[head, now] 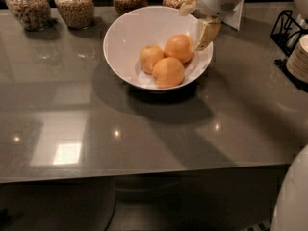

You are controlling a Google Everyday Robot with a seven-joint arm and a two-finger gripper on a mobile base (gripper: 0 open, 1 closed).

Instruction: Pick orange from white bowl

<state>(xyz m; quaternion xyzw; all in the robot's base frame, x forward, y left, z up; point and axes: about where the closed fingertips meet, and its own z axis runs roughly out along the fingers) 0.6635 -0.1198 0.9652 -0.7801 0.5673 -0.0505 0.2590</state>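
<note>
Landmark: white bowl (pixel 126 36), sitting on the glossy grey countertop (pixel 144 138).

- The bowl is holding three round fruits bunched together, each touching its neighbours.
- The orange (pixel 179 47) is lying in the far right part of the bowl. It is the deepest in colour of the three.
- A smaller paler fruit (pixel 151 57) is resting against the orange's left side. A lighter orange fruit (pixel 168 72) is sitting at the front of the group, nearest the bowl's near wall.
- The gripper (pixel 191 31) is hanging over the bowl's far right rim, reaching in from above right.
- One of its beige fingers (pixel 208 32) is pointing down inside the rim, just beside the orange's right side. Contact cannot be told.
- The other finger is showing higher and further left, above the far rim.
- The jaws are standing spread apart, and nothing is being held between them.
- The orange is lying below the gap and is not lifted.

Surroundings, relative to the bowl:
- Behind it, four glass jars (pixel 74 5) of grains are standing in a row along the far edge of the countertop. The two on the right are partly cut off by the top edge of the view.
- Well to the bowl's right, a black wire rack (pixel 285 29) is standing, with a stack of pale plates (pixel 299 57) just in front of it.
- A white rounded robot part (pixel 291 196) is filling the lower right corner.
</note>
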